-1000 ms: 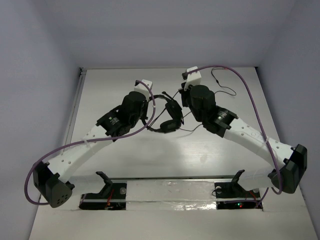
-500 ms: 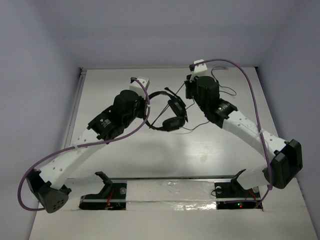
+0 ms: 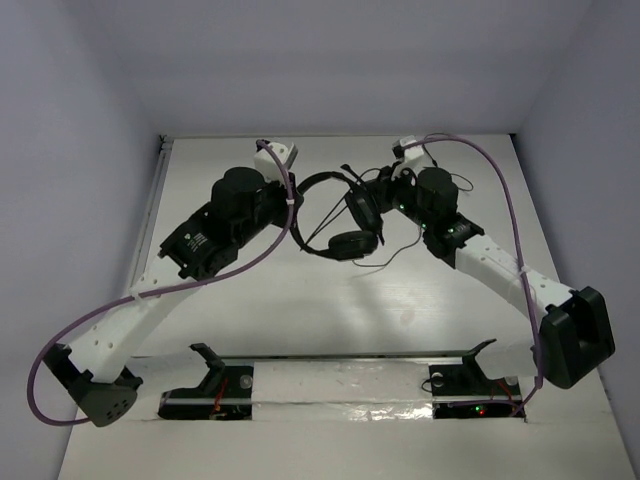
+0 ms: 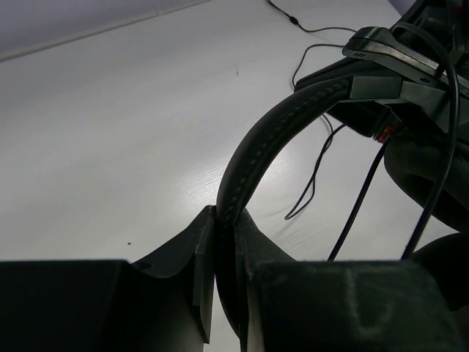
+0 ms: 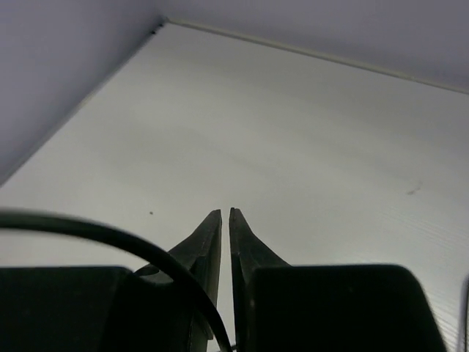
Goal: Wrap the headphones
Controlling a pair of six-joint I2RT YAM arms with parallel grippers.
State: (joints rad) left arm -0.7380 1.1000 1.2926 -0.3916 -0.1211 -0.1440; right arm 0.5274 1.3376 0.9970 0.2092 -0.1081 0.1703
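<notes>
White tabletop [image 3: 300,310] under headphones [image 3: 350,245], headband arch [image 4: 271,139] leftward in left end effector [image 4: 224,227]

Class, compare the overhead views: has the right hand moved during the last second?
Yes. The right hand has shifted downward, nearer the tabletop.

Seen from above, the left pincer [image 4: 225,246] and the right pincer [image 5: 225,242] are hidden under the arms, and the plug of the headphones [image 3: 350,244] is too small to find. In the left wrist view the headband [image 4: 258,147] dips between the fingers, where its lower part is hidden, and the ear cup [image 4: 432,176] is cut off by the right edge. In the right wrist view the cable [image 5: 102,232] is a blurry black curve cut off at the left edge, and nobody could tell if it is pinched in the thin gap between the fingers.
</notes>
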